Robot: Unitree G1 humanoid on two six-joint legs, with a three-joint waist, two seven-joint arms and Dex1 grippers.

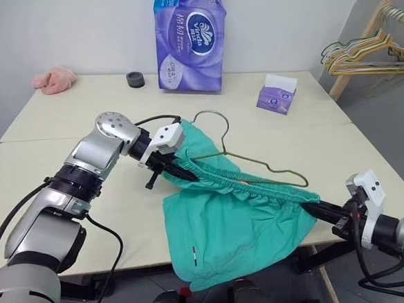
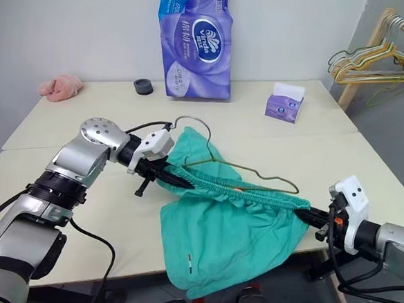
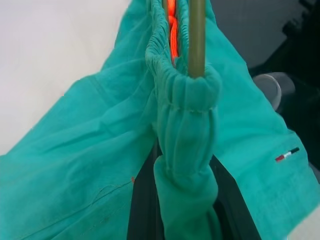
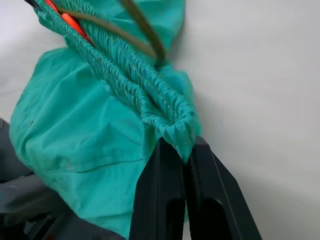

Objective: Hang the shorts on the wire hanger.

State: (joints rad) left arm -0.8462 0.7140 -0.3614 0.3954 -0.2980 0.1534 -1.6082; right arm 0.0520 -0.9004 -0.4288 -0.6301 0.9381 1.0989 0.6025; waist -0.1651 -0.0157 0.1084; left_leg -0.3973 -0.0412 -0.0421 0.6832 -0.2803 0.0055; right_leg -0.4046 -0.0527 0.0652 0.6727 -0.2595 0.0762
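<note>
teal shorts (image 1: 239,216) — waistband stretched, wire hanger (image 1: 257,162) inside

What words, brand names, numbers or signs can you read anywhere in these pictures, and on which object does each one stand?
"Vinda": white brand name in the dark blue oval on the tall purple plastic tissue pack at the back of the table.
Large white Chinese characters beside that oval: too blurred to read.
Small purple cardboard tissue box: its print is too small to read.
Teal-green cloth shorts: a small red, white and black striped tag, no lettering.

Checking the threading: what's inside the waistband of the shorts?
A wire hanger runs into the shorts' stretched waistband, beside an orange drawstring. How far its bar reaches inside is hidden by cloth.
</note>
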